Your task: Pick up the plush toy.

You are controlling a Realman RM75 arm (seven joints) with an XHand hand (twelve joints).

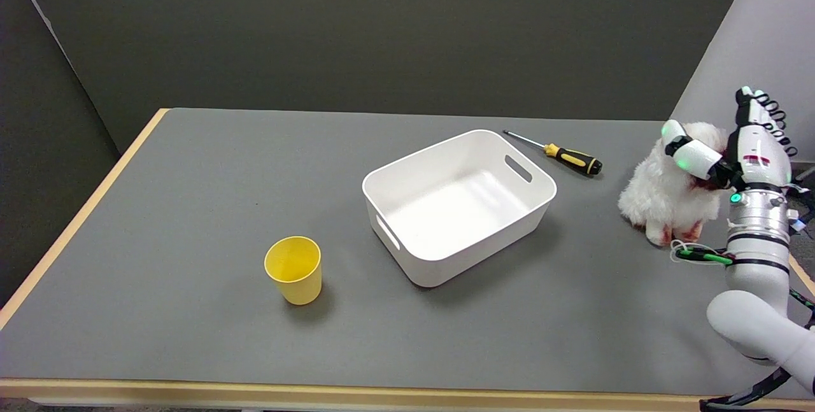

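A white fluffy plush toy (659, 198) with reddish paws sits on the grey table (191, 208) near its right edge. My right hand (732, 151) is against the toy's right side, reaching in from the lower right. Its thumb lies across the front of the toy's head, while the other fingers (758, 109) stand straight up behind the toy, not wrapped round it. The toy's right side is hidden by the hand, and the toy rests on the table.
A white plastic bin (458, 205) with handle slots stands mid-table, left of the toy. A yellow-and-black screwdriver (566, 156) lies behind the bin. A yellow cup (294, 269) stands at the front left. The table's right edge runs just beside my forearm.
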